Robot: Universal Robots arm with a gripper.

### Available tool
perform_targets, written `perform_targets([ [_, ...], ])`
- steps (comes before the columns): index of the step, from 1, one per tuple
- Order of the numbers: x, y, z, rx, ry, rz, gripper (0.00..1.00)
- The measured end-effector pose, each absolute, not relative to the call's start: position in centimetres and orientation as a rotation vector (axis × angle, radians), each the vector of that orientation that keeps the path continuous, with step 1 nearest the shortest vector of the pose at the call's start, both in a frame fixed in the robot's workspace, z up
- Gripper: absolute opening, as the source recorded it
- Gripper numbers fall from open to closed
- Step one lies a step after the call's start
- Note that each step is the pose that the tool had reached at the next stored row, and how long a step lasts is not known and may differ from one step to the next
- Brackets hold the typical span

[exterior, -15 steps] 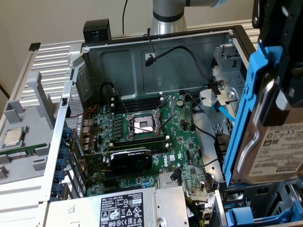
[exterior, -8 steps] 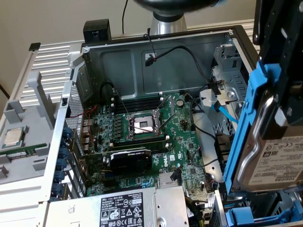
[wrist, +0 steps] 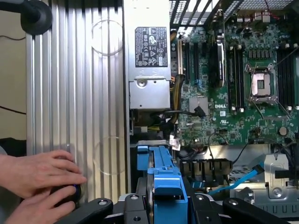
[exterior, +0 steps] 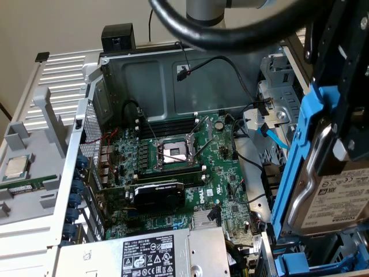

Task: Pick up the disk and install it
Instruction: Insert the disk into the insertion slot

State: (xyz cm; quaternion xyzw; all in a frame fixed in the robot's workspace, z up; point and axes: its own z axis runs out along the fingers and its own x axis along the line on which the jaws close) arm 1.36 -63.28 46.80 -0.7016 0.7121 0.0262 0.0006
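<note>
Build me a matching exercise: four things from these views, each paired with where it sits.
1. silver rectangular hard drive in a blue plastic carrier
2. small square silver processor chip
3. black rectangular graphics card
4. person's hands

A. plugged into the green motherboard
B. on the ribbed metal panel
C. on the grey plastic tray
D. tilted, in the gripper

Pairs: 1-D, 2-C, 3-A, 4-B

The gripper (wrist: 166, 207) is matte black, built of rounded linkage bars (wrist: 86, 212) joined by silver pins and small screws. Behind it, the arm link (exterior: 203, 10) is a smooth grey metal tube with a pale blue cap (exterior: 270, 3), and a thick black cable (exterior: 230, 37) loops beside it.
</note>
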Motion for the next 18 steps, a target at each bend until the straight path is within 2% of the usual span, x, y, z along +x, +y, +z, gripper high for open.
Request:
perform_targets([
  [18,1.54,-62.60,46.28,-2.221,2.219,0.082,0.37],
])
